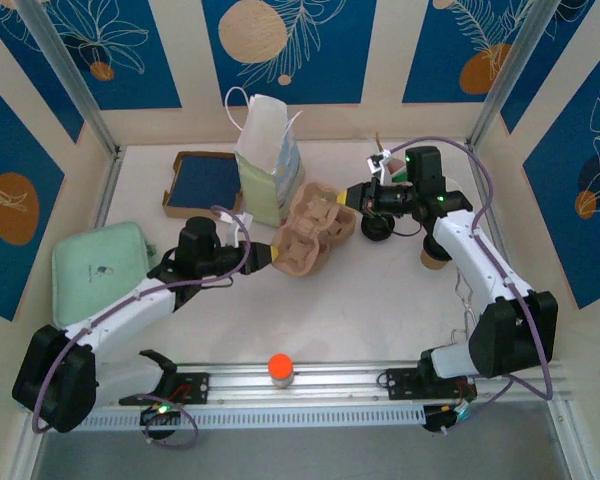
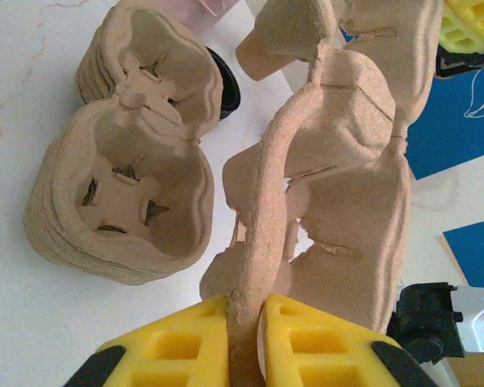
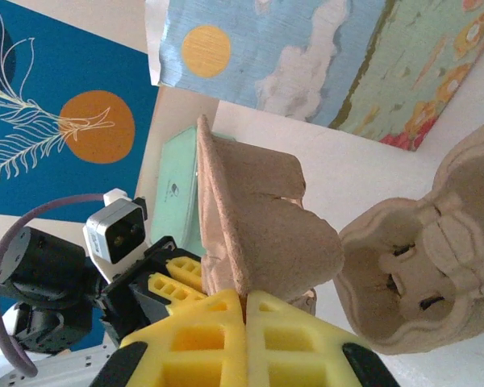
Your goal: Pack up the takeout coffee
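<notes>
A single pulp cup carrier [image 1: 302, 250] hangs tilted on edge between both grippers. My left gripper [image 1: 277, 256] is shut on its near rim, the rim [image 2: 246, 266] pinched between the yellow fingers [image 2: 323, 347]. From the other side my right gripper [image 1: 352, 197] is shut on the opposite rim of the carrier [image 3: 258, 226]. Just below it a stack of carriers [image 1: 315, 205] rests on the table, cups-up [image 2: 121, 185], [image 3: 419, 266]. The paper bag [image 1: 265, 150] stands upright at the back. A black-lidded cup [image 1: 378, 228] sits under the right arm.
A brown cup [image 1: 435, 258] stands by the right forearm. A flat blue-and-brown box [image 1: 202, 182] lies left of the bag and a green pad [image 1: 100, 270] at the left wall. An orange-capped item [image 1: 280, 368] sits on the front rail.
</notes>
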Robot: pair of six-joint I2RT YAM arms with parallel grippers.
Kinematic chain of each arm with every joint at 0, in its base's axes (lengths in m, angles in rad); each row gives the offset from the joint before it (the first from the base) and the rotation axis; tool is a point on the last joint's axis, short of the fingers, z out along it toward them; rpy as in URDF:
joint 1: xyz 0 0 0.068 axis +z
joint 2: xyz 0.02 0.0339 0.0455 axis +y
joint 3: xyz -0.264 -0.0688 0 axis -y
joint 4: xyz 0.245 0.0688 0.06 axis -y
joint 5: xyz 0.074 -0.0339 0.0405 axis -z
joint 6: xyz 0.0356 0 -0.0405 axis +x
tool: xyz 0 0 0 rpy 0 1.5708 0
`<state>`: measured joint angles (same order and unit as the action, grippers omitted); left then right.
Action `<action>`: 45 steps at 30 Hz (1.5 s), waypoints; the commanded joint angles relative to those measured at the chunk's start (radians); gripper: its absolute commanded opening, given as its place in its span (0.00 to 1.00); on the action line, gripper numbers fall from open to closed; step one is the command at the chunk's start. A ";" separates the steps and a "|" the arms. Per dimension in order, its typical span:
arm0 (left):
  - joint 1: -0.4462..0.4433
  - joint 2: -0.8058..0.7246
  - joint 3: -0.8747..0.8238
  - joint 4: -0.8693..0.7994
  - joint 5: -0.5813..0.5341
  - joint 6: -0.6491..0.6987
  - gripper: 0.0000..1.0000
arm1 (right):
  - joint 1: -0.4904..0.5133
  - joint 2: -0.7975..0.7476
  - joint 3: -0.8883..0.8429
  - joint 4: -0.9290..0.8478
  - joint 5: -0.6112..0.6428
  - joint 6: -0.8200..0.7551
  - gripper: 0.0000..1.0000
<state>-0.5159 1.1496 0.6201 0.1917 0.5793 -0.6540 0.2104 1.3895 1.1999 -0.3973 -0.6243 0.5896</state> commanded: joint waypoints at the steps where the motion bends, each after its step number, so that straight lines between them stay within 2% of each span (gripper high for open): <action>1: -0.025 -0.010 0.002 0.049 0.003 -0.007 0.11 | 0.026 0.011 0.052 -0.050 0.035 -0.027 0.02; 3: -0.047 -0.025 -0.011 0.060 -0.052 -0.015 0.03 | 0.046 0.013 0.073 -0.074 0.073 -0.030 0.09; 5: -0.070 -0.047 -0.030 0.072 -0.119 -0.019 0.00 | 0.067 0.005 0.091 -0.107 0.139 -0.027 0.22; 7: -0.084 -0.076 -0.047 0.077 -0.176 -0.023 0.00 | 0.082 -0.014 0.095 -0.133 0.218 -0.021 0.41; 8: -0.089 -0.095 -0.059 0.083 -0.205 -0.028 0.00 | 0.087 -0.030 0.096 -0.147 0.261 -0.014 0.46; 11: -0.099 -0.142 -0.083 0.093 -0.269 -0.038 0.00 | 0.113 -0.081 0.099 -0.206 0.418 -0.006 0.53; 14: -0.124 -0.175 -0.092 0.082 -0.334 -0.036 0.00 | 0.168 -0.120 0.120 -0.289 0.562 0.005 0.53; 19: -0.208 -0.204 -0.079 0.007 -0.511 -0.014 0.00 | 0.356 -0.177 0.153 -0.413 0.867 0.069 0.54; 24: -0.264 -0.221 -0.073 -0.042 -0.662 -0.024 0.00 | 0.522 -0.210 0.152 -0.442 1.027 0.140 0.56; 30: -0.337 -0.223 -0.043 -0.089 -0.788 -0.022 0.00 | 0.614 -0.172 0.158 -0.423 1.041 0.183 0.55; 37: -0.421 -0.225 -0.031 -0.105 -0.891 -0.029 0.00 | 0.659 -0.066 0.205 -0.377 1.022 0.193 0.50; 45: -0.471 -0.226 -0.020 -0.123 -0.956 -0.023 0.00 | 0.682 0.017 0.240 -0.341 1.007 0.214 0.50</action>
<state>-0.9707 0.9432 0.5659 0.0799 -0.3214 -0.6792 0.8841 1.3972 1.4067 -0.7628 0.3817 0.7788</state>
